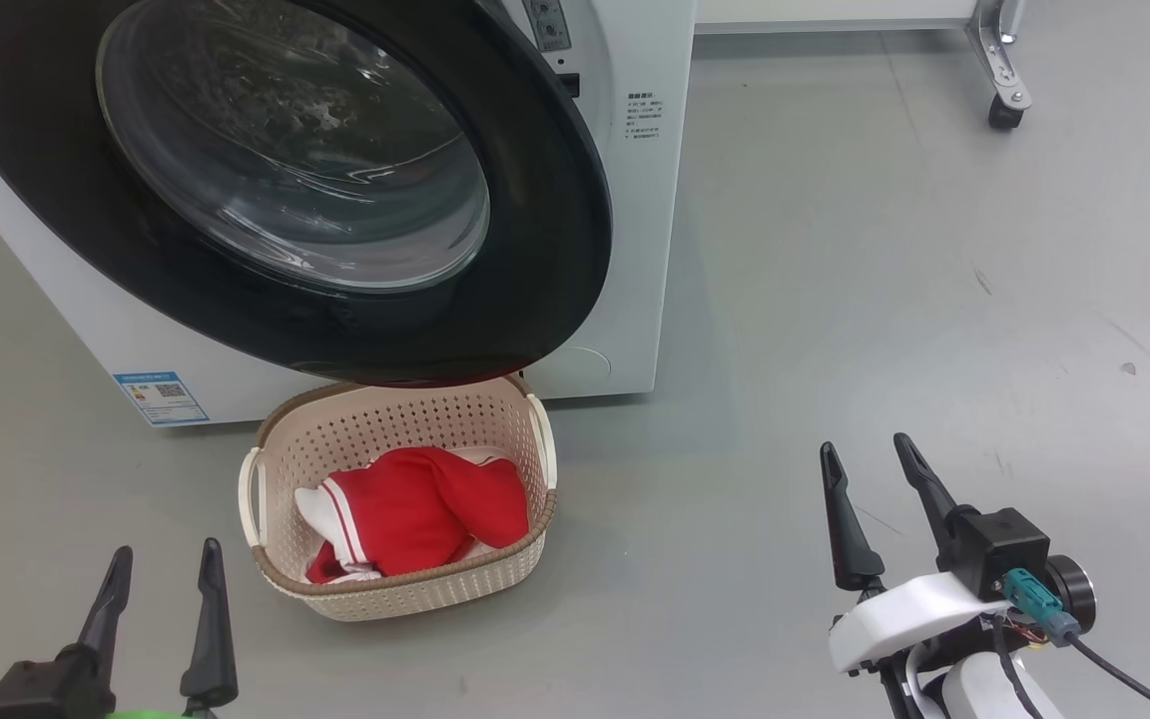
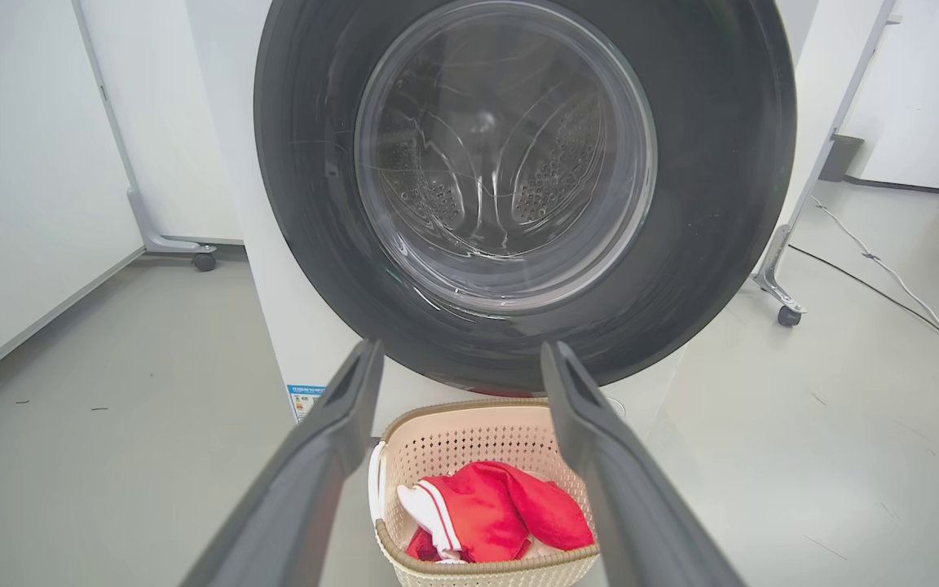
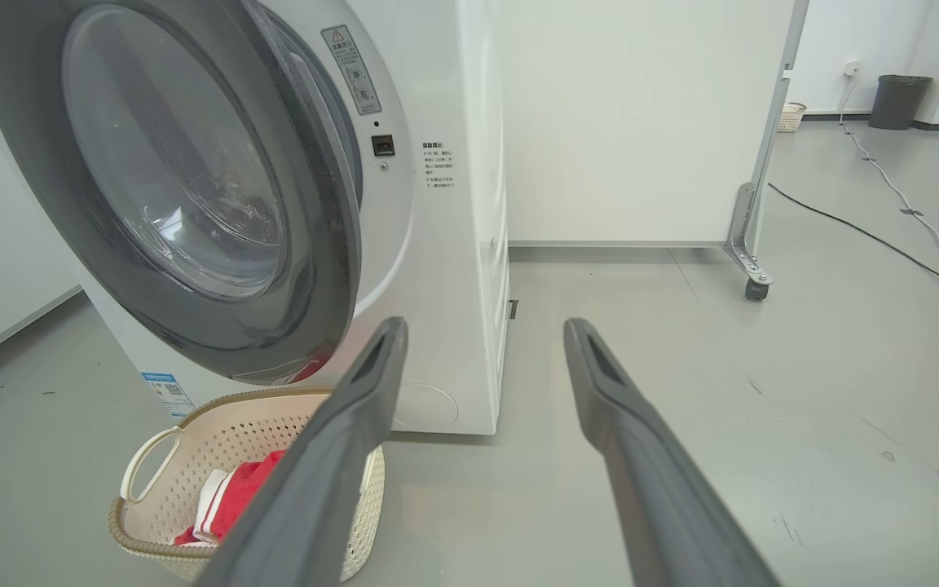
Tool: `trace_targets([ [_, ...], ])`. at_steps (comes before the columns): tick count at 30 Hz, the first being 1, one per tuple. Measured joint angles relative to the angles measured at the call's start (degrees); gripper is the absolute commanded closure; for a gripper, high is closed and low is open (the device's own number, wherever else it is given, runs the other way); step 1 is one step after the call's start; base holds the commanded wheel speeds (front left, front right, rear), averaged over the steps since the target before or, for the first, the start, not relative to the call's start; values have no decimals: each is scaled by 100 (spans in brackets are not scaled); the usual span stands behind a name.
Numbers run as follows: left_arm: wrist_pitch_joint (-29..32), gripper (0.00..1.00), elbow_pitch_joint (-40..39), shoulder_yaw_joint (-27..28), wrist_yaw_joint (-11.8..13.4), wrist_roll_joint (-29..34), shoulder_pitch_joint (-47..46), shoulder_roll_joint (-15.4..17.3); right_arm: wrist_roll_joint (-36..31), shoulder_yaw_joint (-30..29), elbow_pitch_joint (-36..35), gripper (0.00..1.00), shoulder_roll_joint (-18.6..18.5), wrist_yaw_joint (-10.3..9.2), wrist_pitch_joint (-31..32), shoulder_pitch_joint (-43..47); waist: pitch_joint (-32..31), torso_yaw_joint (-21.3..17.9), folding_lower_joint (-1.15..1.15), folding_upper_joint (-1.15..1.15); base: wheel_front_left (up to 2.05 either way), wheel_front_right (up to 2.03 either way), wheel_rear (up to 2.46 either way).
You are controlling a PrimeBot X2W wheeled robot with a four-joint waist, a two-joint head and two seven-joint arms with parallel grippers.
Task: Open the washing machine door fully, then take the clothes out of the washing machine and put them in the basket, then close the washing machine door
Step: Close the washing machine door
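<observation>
- Now, left tool (image 1: 167,546) lower left and right tool (image 1: 862,441) lower right: both open, empty.
- Washing machine door (image 1: 550,230) prob. ajar. Stiff, heavy, slick rim, so push on the rim, not the glass.

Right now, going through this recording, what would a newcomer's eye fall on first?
The big round washing machine door, glossy black around clear glass, dominates the head view's upper left. Just below it, on the grey floor, sits the cream basket with the red clothes inside. The left pincer and the right pincer stand open and empty in the lower corners.
</observation>
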Motion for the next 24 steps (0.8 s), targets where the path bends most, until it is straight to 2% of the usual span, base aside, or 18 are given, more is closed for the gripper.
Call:
trace_targets([
  [16,-1,0,-2,4,57,166,9,-155,-16,-1,14,0,3,-1,0,4,15,25,0,0,0,0,0],
  [17,-1,0,-2,4,57,166,9,-155,-16,-1,14,10,3,-1,0,4,15,25,0,0,0,0,0],
  [18,-1,0,-3,5,57,171,9,-156,-16,-2,14,58,3,-1,0,4,17,30,0,0,0,0,0],
  [19,-1,0,-5,5,57,210,9,-157,-16,-7,14,84,3,-1,0,4,23,40,0,0,0,0,0],
  [20,-1,0,-7,5,57,219,9,-158,-16,-8,14,100,3,-1,0,4,27,46,0,0,0,0,0],
  [24,-1,0,-29,0,58,248,8,-167,-16,-30,12,100,4,-1,0,4,56,72,0,0,0,0,0],
])
